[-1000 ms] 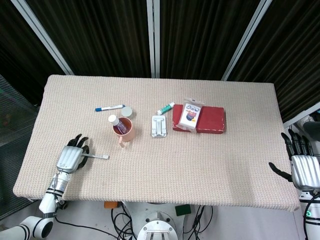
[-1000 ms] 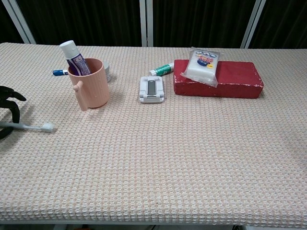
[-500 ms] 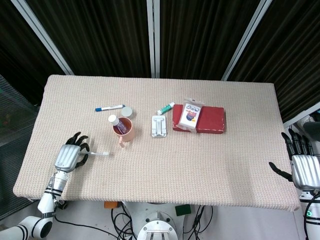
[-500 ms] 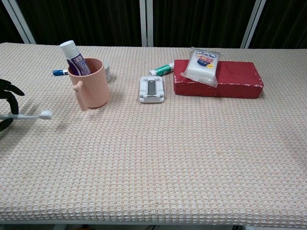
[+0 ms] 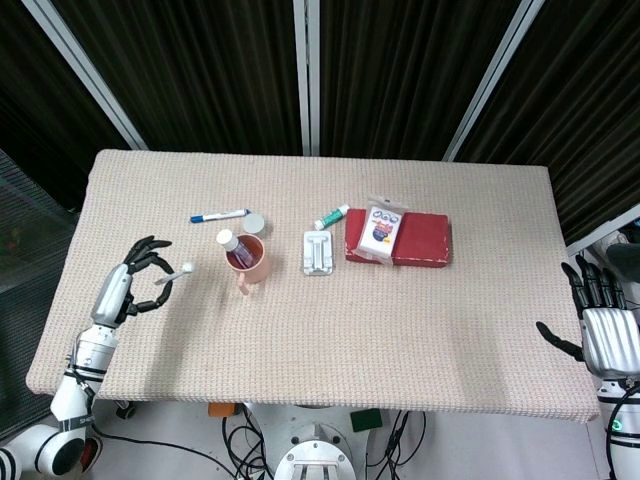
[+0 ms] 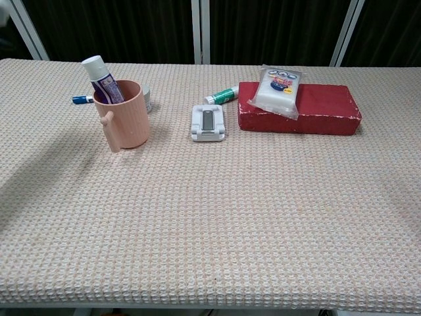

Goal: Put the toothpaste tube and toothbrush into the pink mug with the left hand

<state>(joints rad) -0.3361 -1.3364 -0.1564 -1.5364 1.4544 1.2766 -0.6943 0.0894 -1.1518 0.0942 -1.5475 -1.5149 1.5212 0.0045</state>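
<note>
The pink mug [image 5: 252, 259] [image 6: 125, 117] stands left of the table's middle, its handle toward the front. The toothpaste tube [image 5: 230, 243] [image 6: 102, 78] leans inside it, white cap up. My left hand [image 5: 128, 278] is raised above the table left of the mug. It pinches the white toothbrush [image 5: 172, 275], whose head points right toward the mug, a short gap away. The chest view shows neither this hand nor the brush. My right hand [image 5: 604, 336] hangs off the table's right front corner, fingers apart and holding nothing.
Behind the mug lie a blue marker [image 5: 220, 215] [image 6: 81, 99] and a small round lid [image 5: 256, 222]. A white holder [image 5: 318, 252] [image 6: 209, 123], a green-capped tube [image 5: 332, 216] [image 6: 222, 96] and a red box [image 5: 415, 240] [image 6: 322, 108] carrying a white packet [image 5: 383, 228] [image 6: 279, 89] sit right of the mug.
My left hand has lifted the toothbrush off the table and risen, leaving the chest view. The brush head now sits higher and nearer the mug. The right hand has not moved.
</note>
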